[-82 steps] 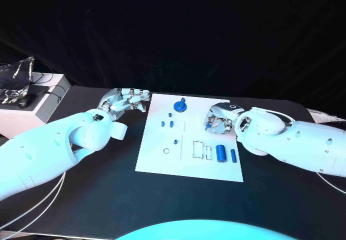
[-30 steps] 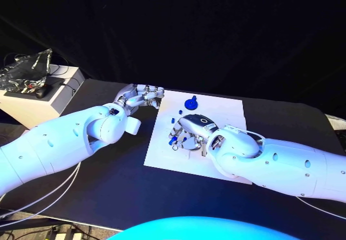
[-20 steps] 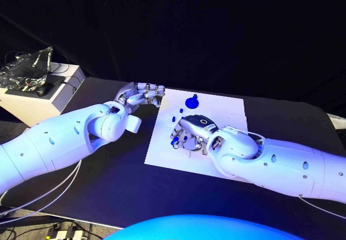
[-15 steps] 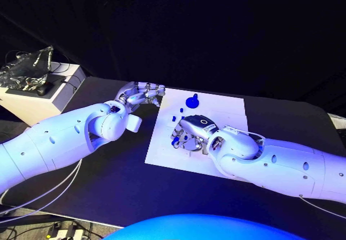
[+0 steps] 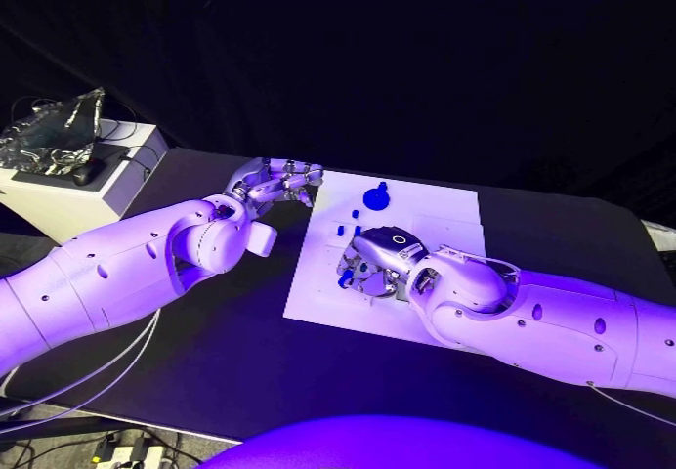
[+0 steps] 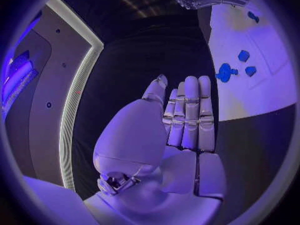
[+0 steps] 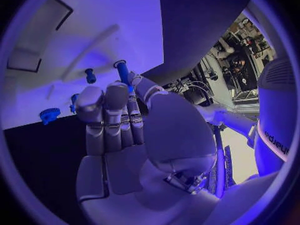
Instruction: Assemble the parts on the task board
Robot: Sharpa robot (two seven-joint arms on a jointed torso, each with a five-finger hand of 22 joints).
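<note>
The white task board [image 5: 423,210] lies in the middle of the black table. My right hand [image 5: 372,270] hovers low over the board's left middle and pinches a slim blue peg [image 5: 345,278] between thumb and fingers; the peg [image 7: 122,72] points toward the board in the right wrist view. A blue gear [image 5: 376,198] stands near the far edge, with three small blue pegs [image 5: 340,231] just in front of it. My left hand [image 5: 276,183] hovers beside the board's far left corner, holding nothing, its fingers [image 6: 190,115] straight and side by side.
A white box [image 5: 63,200] with a crumpled clear bag [image 5: 50,137] on top stands at the table's far left. Cables [image 5: 70,376] hang off the left front edge. Rectangular recesses [image 7: 25,60] are cut into the board beyond my right hand.
The camera has shifted. My right hand has crossed from the board's right side to its left middle and now holds a blue peg; in the last second it barely moves. The left hand stays.
</note>
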